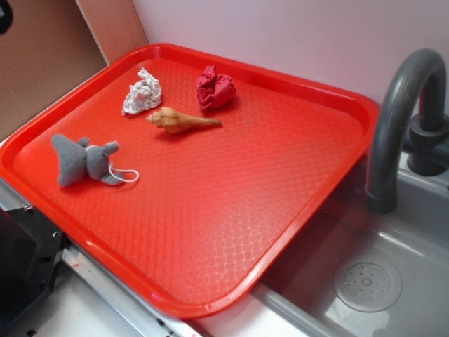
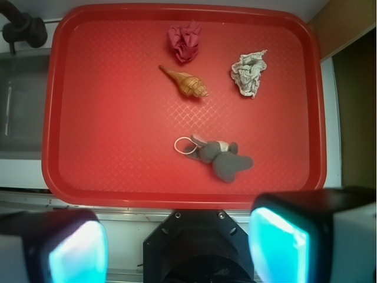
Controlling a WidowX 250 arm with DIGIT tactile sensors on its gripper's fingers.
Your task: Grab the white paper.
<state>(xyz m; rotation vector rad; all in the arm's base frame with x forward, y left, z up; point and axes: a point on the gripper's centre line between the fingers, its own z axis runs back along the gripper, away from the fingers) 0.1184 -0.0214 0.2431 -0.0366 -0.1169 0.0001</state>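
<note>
— What does the gripper (image 2: 177, 247) look like in the wrist view?

— Two blocky fingers (image 2: 56, 250), blurred, dark-edged, with glowing cyan inner faces. The right one shows a pale grey outer side.

— And between them?

— A black angular mount (image 2: 197, 242) with two small screws near its top edge, sitting just below the red tray (image 2: 53, 165).

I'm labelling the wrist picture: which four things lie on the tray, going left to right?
Red paper wad → seashell → grey plush toy → white paper.

One red tray (image 1: 309, 91) held one white paper (image 1: 142, 92), one red wad (image 1: 215, 88), one seashell (image 1: 181, 121), one grey plush toy (image 1: 84, 160).
</note>
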